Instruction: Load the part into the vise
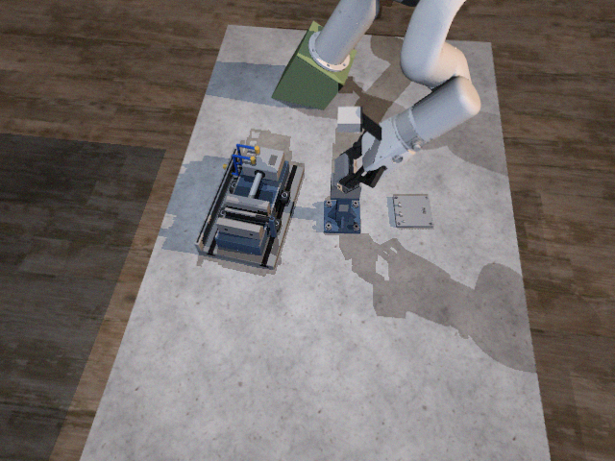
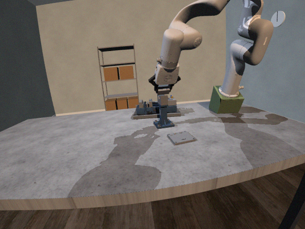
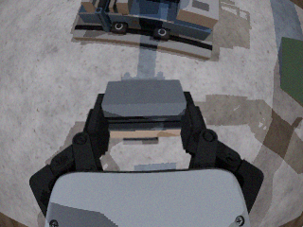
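The part (image 1: pixel 341 174) is a grey block held between my gripper's (image 1: pixel 354 177) black fingers, which are shut on its two sides. It hangs directly over the blue V-block (image 1: pixel 342 215), at or just above the block's top; I cannot tell whether they touch. In the exterior view the gripper (image 2: pixel 163 90) points straight down with the part (image 2: pixel 162 99) over the V-block (image 2: pixel 163 120). In the wrist view the part (image 3: pixel 144 97) fills the gap between the fingers. The infeed plate (image 1: pixel 412 210) lies empty to the right. The vise (image 1: pixel 248 208) stands open to the left.
The arm's green base block (image 1: pixel 312 79) stands at the back of the table. The vise's air cylinder and blue fittings (image 1: pixel 245 156) are at its far end. A shelf with boxes (image 2: pixel 118 78) stands by the back wall, off the table.
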### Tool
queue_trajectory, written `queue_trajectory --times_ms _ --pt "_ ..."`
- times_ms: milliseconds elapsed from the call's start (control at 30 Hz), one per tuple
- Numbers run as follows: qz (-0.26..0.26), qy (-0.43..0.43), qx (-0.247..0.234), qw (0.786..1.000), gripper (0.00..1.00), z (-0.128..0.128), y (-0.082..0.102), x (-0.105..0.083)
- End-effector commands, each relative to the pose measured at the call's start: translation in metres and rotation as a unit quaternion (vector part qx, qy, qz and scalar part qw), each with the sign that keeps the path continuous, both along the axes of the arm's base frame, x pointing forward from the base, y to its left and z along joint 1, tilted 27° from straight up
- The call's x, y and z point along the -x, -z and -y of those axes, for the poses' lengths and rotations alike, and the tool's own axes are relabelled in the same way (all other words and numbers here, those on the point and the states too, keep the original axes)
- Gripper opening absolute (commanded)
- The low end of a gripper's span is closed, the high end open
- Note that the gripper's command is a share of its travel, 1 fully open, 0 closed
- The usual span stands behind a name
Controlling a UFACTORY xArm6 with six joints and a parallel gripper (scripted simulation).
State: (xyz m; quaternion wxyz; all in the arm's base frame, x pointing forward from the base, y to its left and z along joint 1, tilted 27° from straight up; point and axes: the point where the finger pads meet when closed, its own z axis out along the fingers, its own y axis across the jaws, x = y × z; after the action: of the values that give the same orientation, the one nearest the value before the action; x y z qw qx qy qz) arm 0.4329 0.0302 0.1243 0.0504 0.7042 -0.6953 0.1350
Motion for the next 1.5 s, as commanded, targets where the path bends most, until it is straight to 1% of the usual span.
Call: queue_trajectory --times_ms 0,433,500,700,1000,1067,1467 --pt "0.001 -0.001 -0.011 1.000 0.00 0.0002 -0.0014 -0.0010" --pt "0.000 -0.008 -0.065 0.998 0.00 0.0015 -0.0017 -0.0011" --pt "0.000 -0.008 -0.065 0.998 0.00 0.0015 -0.0017 -0.0011" --pt "-0.001 -0.011 -0.095 0.995 0.00 0.0021 -0.0017 -0.0011" --pt "-0.002 -0.017 -0.141 0.990 0.00 0.0032 -0.0018 -0.0011" --pt "-0.002 -0.017 -0.141 0.990 0.00 0.0032 -0.0018 -0.0011" --pt "-0.004 -0.024 -0.205 0.979 0.00 0.0048 -0.0016 -0.0011"
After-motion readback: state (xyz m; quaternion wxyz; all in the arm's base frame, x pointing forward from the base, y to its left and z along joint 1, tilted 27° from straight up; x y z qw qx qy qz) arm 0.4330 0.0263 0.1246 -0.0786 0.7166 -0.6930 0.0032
